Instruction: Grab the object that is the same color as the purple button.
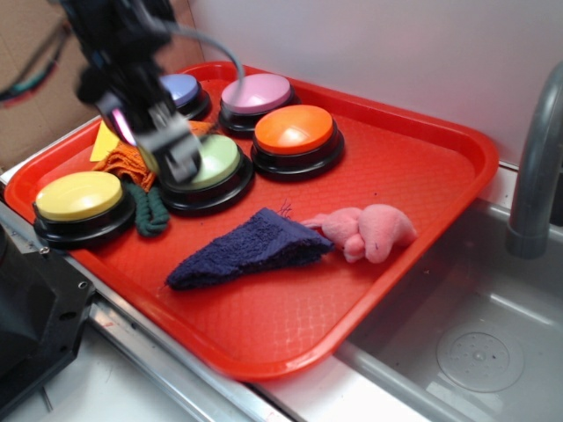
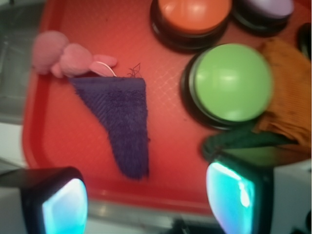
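Five round buttons are sitting on the red tray (image 1: 422, 176) in your exterior view. The purple button (image 1: 182, 90) is lying at the upper left of the frame, half hidden behind the gripper (image 1: 167, 149), beside the lilac button (image 1: 256, 93). The orange button (image 1: 295, 130) is sitting near the middle, the green button (image 1: 215, 163) just left of it and the yellow button (image 1: 77, 197) at the far left. The purple cloth (image 1: 251, 248) is lying at lower centre, its right end touching the pink plush toy (image 1: 369, 232).

In your wrist view the gripper (image 2: 146, 197) is hovering with its two fingers (image 2: 63, 202) spread wide at the bottom edge, holding nothing. The purple cloth (image 2: 121, 122) is lying between them but higher in the frame, the pink plush toy (image 2: 68, 58) touching its upper left corner. The green button (image 2: 229, 83) is sitting at the right.
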